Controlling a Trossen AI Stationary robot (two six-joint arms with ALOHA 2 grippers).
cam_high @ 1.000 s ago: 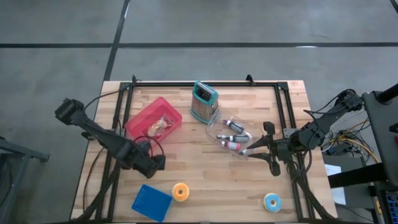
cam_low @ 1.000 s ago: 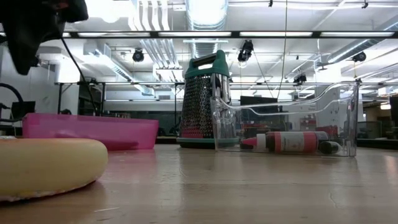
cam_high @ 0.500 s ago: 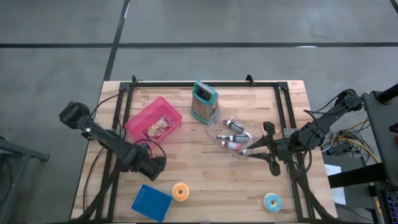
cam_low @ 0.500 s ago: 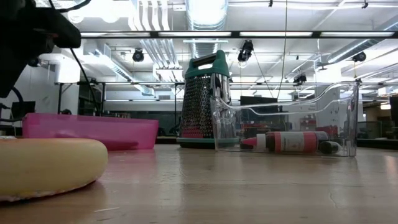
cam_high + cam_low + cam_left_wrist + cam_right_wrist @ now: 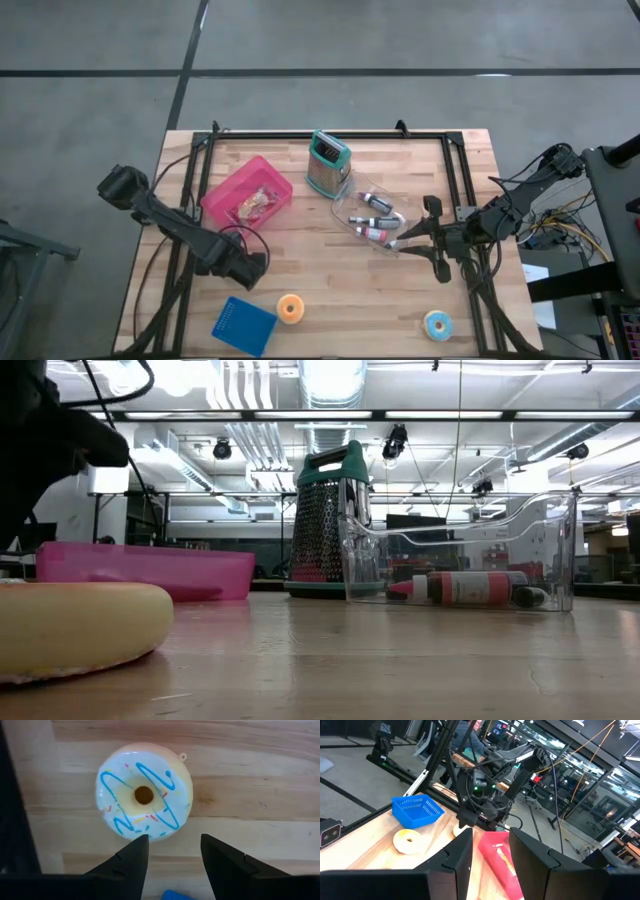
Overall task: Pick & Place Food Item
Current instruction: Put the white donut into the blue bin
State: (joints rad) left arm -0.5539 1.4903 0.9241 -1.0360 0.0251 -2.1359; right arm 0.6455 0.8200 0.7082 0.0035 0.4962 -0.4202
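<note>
Left jaws (image 5: 170,852) stand spread and empty directly above the white-iced, blue-drizzled doughnut (image 5: 144,797), which lies flat on the bench (image 5: 260,795) just ahead of the fingertips. Compared with a second ago, the left arm has come down nearer to this doughnut, still beside the pink tray (image 5: 247,192); judged, a grasp is imminent. Farther off, the right jaws (image 5: 408,242) wait part-spread and empty beside the clear bin (image 5: 372,219), unmoved.
</note>
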